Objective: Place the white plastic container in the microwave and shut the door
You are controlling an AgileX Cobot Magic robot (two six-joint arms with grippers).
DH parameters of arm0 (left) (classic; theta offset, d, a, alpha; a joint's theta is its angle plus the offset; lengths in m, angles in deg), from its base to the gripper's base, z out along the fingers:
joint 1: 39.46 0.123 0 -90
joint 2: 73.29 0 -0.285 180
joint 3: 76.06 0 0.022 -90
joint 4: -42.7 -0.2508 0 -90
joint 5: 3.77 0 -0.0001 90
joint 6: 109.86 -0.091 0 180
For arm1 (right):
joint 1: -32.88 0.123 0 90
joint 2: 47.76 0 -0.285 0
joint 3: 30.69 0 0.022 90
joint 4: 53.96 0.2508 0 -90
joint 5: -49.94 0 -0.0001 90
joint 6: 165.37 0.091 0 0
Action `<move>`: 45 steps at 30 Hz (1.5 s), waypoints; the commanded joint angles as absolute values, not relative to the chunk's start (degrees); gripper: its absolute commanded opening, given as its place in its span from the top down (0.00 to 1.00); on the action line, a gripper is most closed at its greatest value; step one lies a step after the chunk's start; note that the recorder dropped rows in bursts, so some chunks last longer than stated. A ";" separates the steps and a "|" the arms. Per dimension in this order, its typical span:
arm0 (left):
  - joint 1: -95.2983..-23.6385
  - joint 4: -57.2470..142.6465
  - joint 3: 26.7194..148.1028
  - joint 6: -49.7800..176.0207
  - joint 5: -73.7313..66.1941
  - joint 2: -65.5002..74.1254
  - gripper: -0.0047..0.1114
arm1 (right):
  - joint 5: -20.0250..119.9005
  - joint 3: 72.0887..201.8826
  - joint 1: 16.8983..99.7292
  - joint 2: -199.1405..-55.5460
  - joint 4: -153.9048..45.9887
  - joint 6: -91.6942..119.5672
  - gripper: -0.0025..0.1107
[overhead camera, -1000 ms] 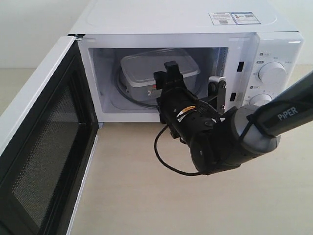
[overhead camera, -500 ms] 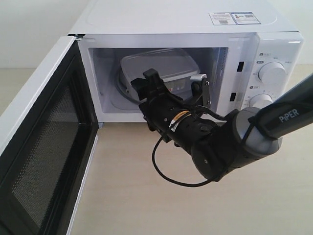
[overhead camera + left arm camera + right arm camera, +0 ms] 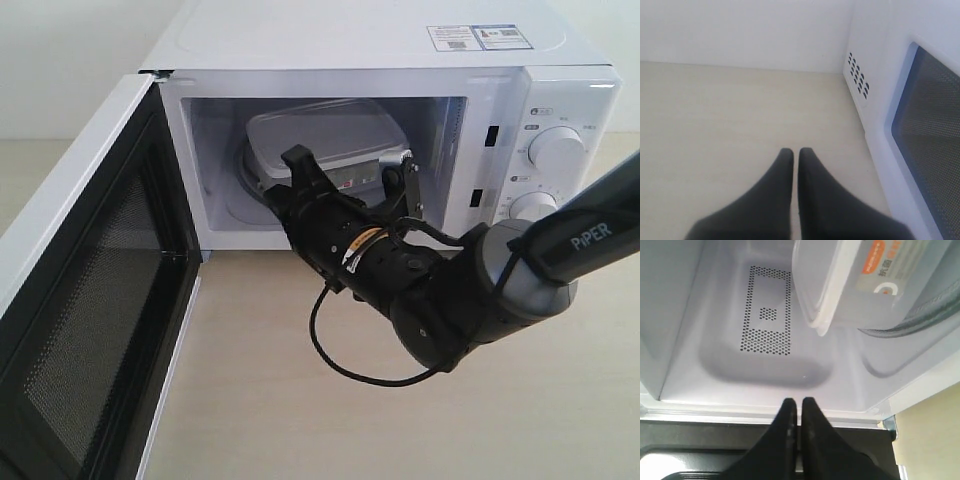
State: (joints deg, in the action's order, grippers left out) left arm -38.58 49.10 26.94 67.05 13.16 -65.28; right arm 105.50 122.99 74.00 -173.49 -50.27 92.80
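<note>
The white plastic container (image 3: 320, 135) sits on the glass turntable inside the microwave (image 3: 400, 45), its red-and-white label (image 3: 880, 265) facing the opening. The door (image 3: 90, 290) hangs wide open to the left, black inner face showing. My right gripper (image 3: 298, 162) is shut and empty, at the mouth of the cavity just in front of the container. In the right wrist view the right gripper (image 3: 797, 402) points over the door sill, apart from the container (image 3: 840, 285). My left gripper (image 3: 795, 152) is shut and empty over bare table beside the door's outer face (image 3: 930, 135).
The microwave's two round dials (image 3: 556, 150) are on its right panel. A black cable loop (image 3: 330, 345) hangs under the right wrist. Light wooden tabletop (image 3: 300, 420) stretches in front. A white wall (image 3: 740, 30) stands behind the left gripper.
My right gripper has let go of the container, shut its jaws and swung left across the cavity opening. The container stays on the turntable. The door has not moved.
</note>
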 commanded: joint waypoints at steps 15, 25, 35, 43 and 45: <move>-38.43 48.90 26.72 67.15 13.13 -65.50 0.92 | 107.43 122.76 73.97 -172.77 -59.84 54.97 0.98; -38.43 48.90 26.72 67.15 13.13 -65.50 0.92 | 104.67 122.76 73.97 -172.77 -57.76 43.14 0.98; -38.43 48.90 26.72 67.15 13.13 -65.50 0.92 | 103.17 122.76 73.97 -172.77 -49.04 24.32 0.98; -38.43 48.90 26.72 67.15 13.13 -65.50 0.92 | 102.27 124.05 73.97 -173.26 -41.60 19.58 0.98; -38.43 48.90 26.72 67.15 13.13 -65.50 0.92 | 101.57 125.63 73.97 -174.36 -40.96 19.23 0.98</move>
State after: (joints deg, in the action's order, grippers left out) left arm -38.58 49.10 26.94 67.05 13.16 -65.28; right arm 102.34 123.79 74.00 -173.61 -41.94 20.71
